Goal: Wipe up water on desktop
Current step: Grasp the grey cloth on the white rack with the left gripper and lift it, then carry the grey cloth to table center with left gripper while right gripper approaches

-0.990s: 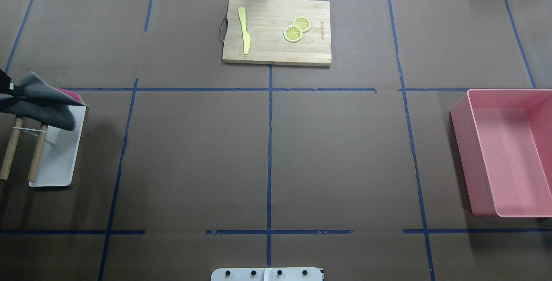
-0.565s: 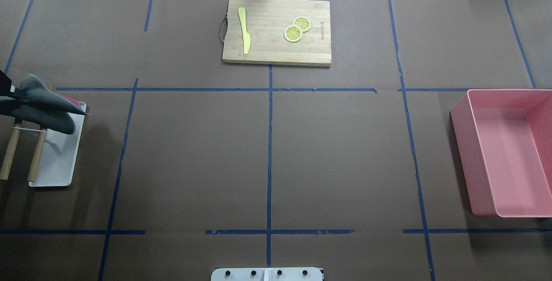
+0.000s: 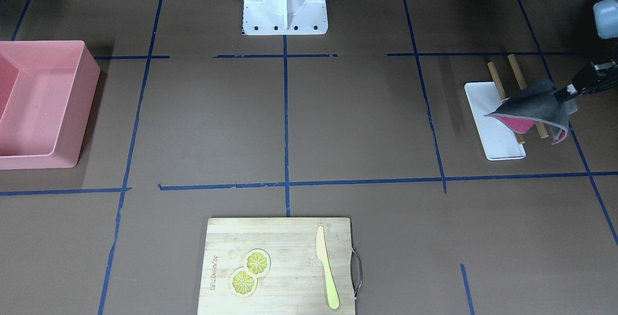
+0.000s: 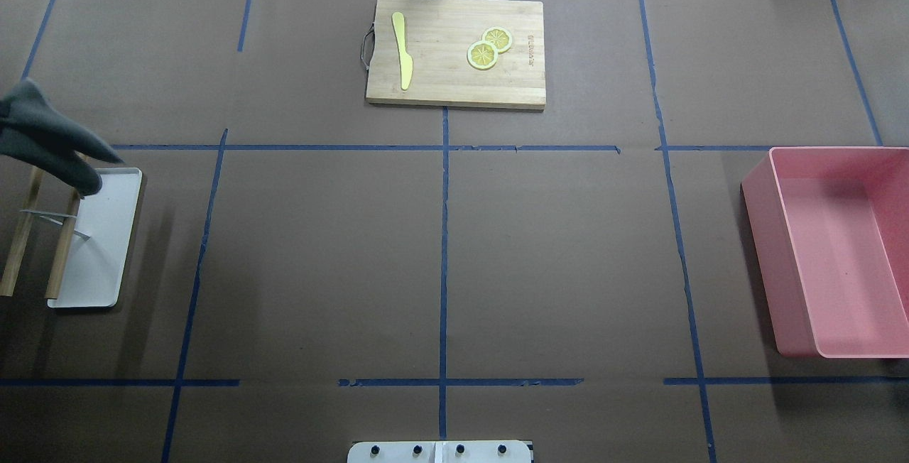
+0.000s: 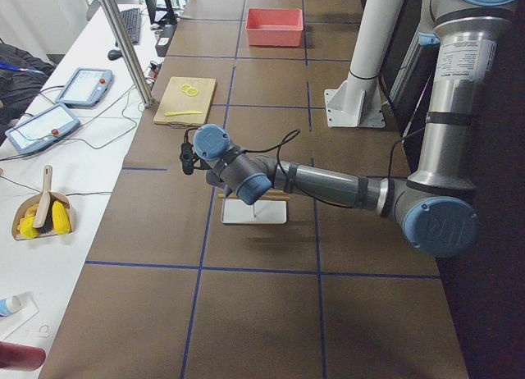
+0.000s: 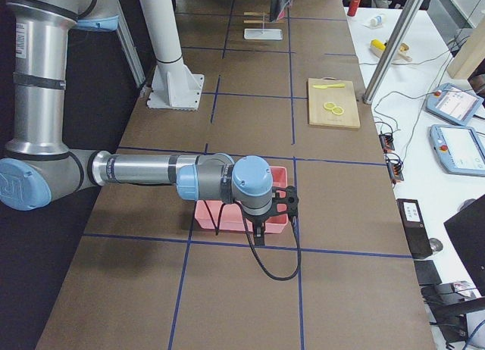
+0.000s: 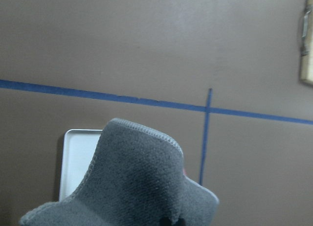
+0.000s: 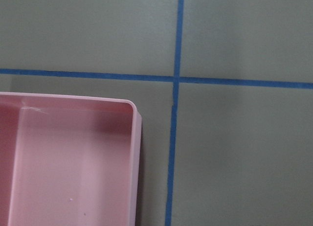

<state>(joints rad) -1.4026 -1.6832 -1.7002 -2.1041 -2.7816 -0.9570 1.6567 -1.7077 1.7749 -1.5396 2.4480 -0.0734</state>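
Note:
The desktop (image 4: 319,257) is brown with blue tape lines; I see no water on it. My left gripper (image 3: 565,93) is shut on a grey cloth (image 3: 533,105) with a pink underside. It holds the cloth in the air over the far end of a white rack tray (image 3: 495,126) with two wooden rods. The cloth also shows at the left edge of the overhead view (image 4: 42,138) and in the left wrist view (image 7: 132,187). My right gripper (image 6: 258,230) hangs beside the pink bin (image 6: 242,214); I cannot tell whether it is open or shut.
A bamboo cutting board (image 4: 454,51) with a yellow knife (image 4: 402,47) and two lemon slices (image 4: 488,47) lies at the far middle. The pink bin (image 4: 845,250) stands at the right. The robot's base (image 3: 285,1) is at the near edge.
The left gripper has lifted the grey cloth off the rack's rods and carried it up and toward the far left. The rods and tray are still partly hidden by the cloth.

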